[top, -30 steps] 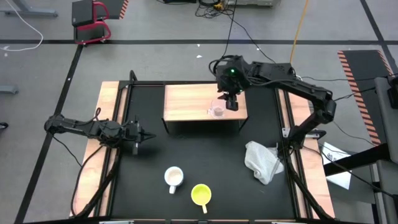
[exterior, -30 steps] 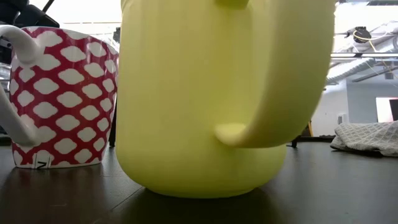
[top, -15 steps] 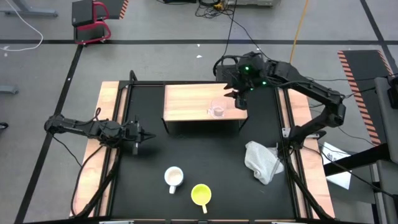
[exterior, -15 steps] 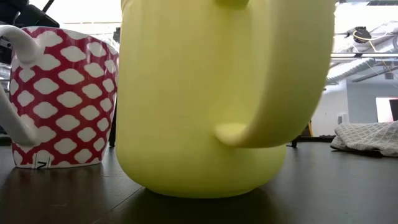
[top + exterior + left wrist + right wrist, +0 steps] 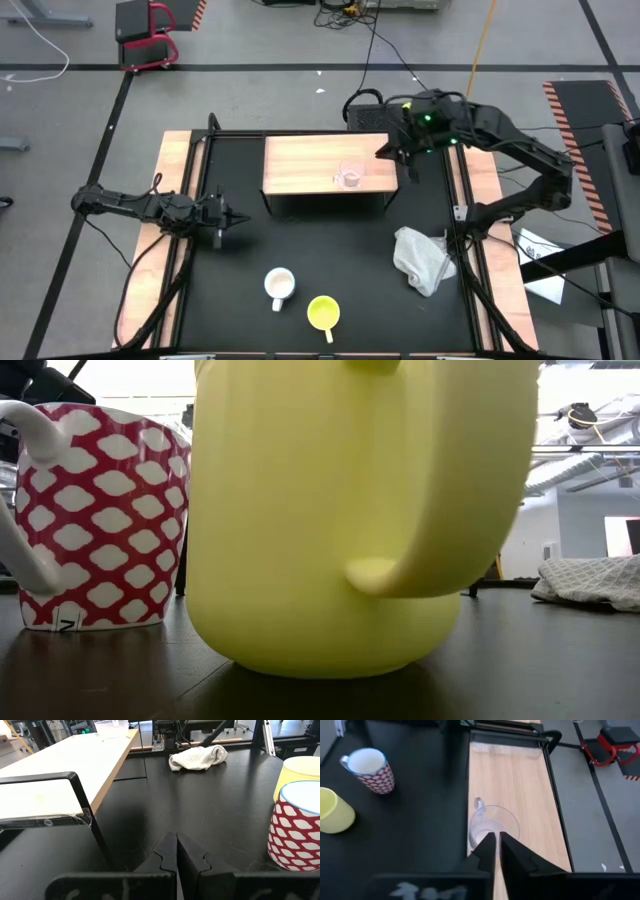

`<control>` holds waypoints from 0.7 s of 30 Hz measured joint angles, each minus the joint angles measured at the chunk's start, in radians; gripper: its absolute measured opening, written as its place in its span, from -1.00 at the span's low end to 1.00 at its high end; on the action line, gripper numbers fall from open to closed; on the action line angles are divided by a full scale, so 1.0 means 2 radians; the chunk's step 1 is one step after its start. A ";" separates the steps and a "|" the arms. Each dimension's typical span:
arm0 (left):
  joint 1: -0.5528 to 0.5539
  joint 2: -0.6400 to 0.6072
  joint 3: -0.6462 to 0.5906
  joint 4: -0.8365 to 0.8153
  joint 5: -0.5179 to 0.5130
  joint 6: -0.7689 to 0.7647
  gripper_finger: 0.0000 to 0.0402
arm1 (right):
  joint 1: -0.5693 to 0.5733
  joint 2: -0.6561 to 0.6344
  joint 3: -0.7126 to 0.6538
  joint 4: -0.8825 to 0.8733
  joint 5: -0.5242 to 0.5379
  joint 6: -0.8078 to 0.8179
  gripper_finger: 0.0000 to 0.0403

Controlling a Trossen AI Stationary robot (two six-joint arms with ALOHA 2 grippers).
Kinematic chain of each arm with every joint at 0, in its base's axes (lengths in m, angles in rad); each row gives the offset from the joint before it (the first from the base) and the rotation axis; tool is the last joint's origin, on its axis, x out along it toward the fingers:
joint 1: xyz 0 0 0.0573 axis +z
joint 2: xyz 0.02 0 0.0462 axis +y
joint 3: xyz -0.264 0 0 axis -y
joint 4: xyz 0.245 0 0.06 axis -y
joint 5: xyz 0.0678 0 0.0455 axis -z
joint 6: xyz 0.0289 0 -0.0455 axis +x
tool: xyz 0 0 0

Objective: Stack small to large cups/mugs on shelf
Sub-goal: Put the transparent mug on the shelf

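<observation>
glass cup (image 5: 349,177): stands upright on the shelf (image 5: 300,160), near its right end and close to the front edge; handle shows in the right wrist view.
right gripper (image 5: 397,152): clenched and empty, just off the shelf's right end, above it; nothing between the fingers in the right wrist view.
left gripper (image 5: 228,218): clenched on nothing, parked low over the counter (image 5: 330,250) at the left, in front of the shelf.
patterned mug (image 5: 279,286): on the counter near the front, red-and-white outside, white inside; not yet placed.
yellow mug (image 5: 323,313): just beside the patterned mug, apart from it in the high view; not yet placed.
cloth (image 5: 423,259): lies on the counter at the right, between the right arm's base and the mugs.
risk, shelf edge: the glass sits near the front edge; a nudge while setting the next mug could tip it off.
risk, clear glass: hard to see from above, so a low arm sweep may strike it.
risk, mugs close: a wide approach to one mug could knock the other.
risk, cloth: the right arm's path may drag it.
risk, spacing: room left beside the glass appears ample, though its depth is hard to judge from above.
</observation>
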 joint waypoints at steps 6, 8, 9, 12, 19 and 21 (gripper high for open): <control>0.000 0.000 0.000 0.000 0.000 0.000 -0.98 | 0.022 -0.022 0.000 -0.033 0.000 -0.005 -0.99; 0.000 0.000 0.000 0.000 0.000 0.000 -0.98 | 0.031 -0.028 0.000 -0.044 0.000 0.001 -1.00; 0.000 0.000 0.000 0.000 0.000 0.000 -0.98 | 0.035 -0.031 0.000 -0.050 0.000 0.003 -1.00; 0.000 0.000 0.000 0.000 0.000 0.003 -0.98 | 0.049 -0.043 -0.005 -0.055 0.000 0.003 -1.00; 0.000 0.000 0.000 0.006 0.000 0.003 -0.98 | 0.074 -0.089 -0.055 -0.039 0.001 0.001 -1.00; 0.000 0.000 0.000 0.009 0.000 0.003 -0.98 | 0.074 -0.110 -0.077 -0.030 0.001 0.004 -1.00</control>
